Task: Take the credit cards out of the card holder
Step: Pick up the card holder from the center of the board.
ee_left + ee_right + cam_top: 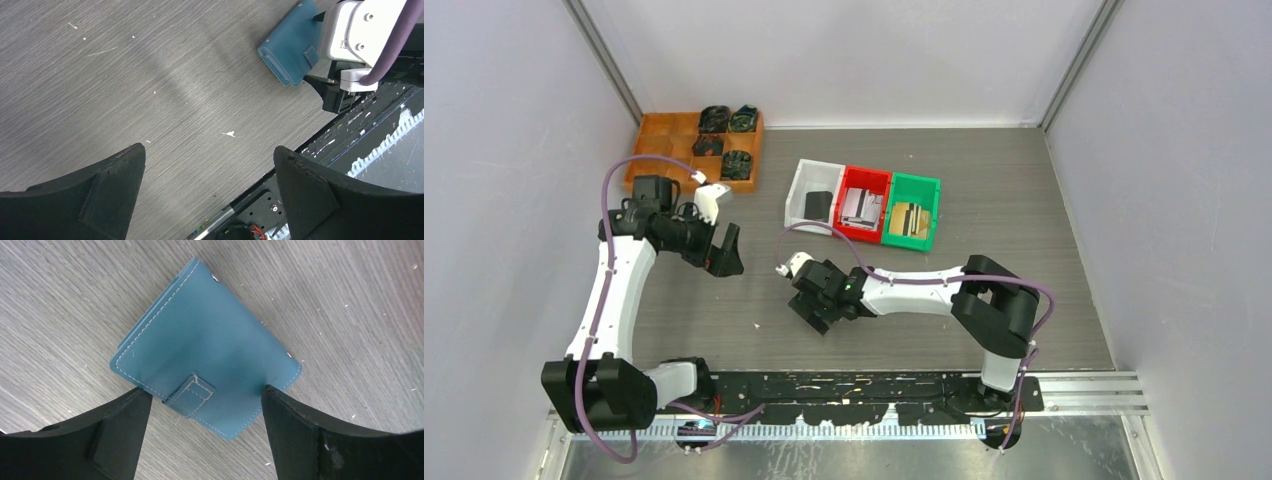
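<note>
The card holder point(207, 347) lies flat on the surface point(1024, 250), folded shut and turned so one corner points toward the right wrist camera. It is slate-blue and matte, with pale stitching along its edges. A small tab point(192, 395) is wrapped over its near edge, and two small metal studs sit at its outer corners.

The right hand point(204, 392) hangs directly over it with the jaws spread wide. One black fingertip point(125, 410) sits at the edge left of the tab and the other at the edge on the right. Whether either tip touches the material cannot be told, and nothing is lifted.

The surface is grey with a fine wood grain, marked with small white specks and scratches. From above, the holder's spot is near the middle of the surface and somewhat toward the front. Bare surface lies all around it.

The left hand point(724, 255) hovers well apart to the left, fully spread and holding nothing.

Further back stand a white bin point(796, 190), a red bin point(864, 175) and a green bin point(914, 180) in a touching row. An orange compartment tray point(659, 130) with dark items sits at the far left corner.

Pale walls point(504, 150) close in three sides. A black rail point(874, 385) carrying the arm bases runs along the near edge.
</note>
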{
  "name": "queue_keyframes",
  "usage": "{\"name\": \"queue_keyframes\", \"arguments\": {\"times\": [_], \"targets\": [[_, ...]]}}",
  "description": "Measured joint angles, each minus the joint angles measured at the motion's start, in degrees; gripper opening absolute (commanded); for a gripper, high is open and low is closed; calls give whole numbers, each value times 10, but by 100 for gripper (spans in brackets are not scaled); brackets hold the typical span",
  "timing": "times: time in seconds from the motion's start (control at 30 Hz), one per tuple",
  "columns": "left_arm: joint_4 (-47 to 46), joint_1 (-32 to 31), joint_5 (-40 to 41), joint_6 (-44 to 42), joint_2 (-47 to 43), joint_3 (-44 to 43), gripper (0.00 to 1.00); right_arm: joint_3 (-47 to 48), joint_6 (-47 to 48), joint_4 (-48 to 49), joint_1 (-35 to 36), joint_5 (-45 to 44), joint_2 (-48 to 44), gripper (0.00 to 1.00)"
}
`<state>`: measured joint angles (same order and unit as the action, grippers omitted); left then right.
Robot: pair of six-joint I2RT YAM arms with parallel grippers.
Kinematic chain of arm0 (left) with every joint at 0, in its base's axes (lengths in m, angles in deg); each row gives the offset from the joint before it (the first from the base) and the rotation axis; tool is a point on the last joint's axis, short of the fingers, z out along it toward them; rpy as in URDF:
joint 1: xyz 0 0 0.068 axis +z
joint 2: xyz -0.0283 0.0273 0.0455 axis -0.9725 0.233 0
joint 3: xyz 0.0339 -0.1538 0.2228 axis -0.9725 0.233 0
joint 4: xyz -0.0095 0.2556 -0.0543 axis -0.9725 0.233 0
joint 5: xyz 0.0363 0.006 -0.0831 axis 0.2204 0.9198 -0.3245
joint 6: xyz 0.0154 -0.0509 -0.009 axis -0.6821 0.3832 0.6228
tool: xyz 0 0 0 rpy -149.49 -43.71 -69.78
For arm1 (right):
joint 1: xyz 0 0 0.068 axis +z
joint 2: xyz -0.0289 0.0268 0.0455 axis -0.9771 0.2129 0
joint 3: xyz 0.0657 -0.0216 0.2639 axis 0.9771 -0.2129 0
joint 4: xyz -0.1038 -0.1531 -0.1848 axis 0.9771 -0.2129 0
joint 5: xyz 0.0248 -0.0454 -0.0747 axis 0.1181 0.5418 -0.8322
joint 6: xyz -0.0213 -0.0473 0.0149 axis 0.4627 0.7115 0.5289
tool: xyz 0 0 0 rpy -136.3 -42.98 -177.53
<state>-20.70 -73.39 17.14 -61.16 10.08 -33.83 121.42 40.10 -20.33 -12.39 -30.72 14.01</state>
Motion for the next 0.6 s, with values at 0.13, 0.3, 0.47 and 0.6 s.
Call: {"name": "queue_keyframes", "arguments": {"times": [0.13,0.3,0.47,0.6], "targets": [[5,0,-7,-7,4,-5,100,4,15,1,-2,-16,2,93],[14,0,-15,-10,11,-5,100,4,40,2,-2,-37,2,99],[30,0,-23,-15,19,-18,100,1,84,12,2,-38,1,100],[40,0,-27,-24,22,-33,100,-15,128,36,5,-12,-1,99]]}}
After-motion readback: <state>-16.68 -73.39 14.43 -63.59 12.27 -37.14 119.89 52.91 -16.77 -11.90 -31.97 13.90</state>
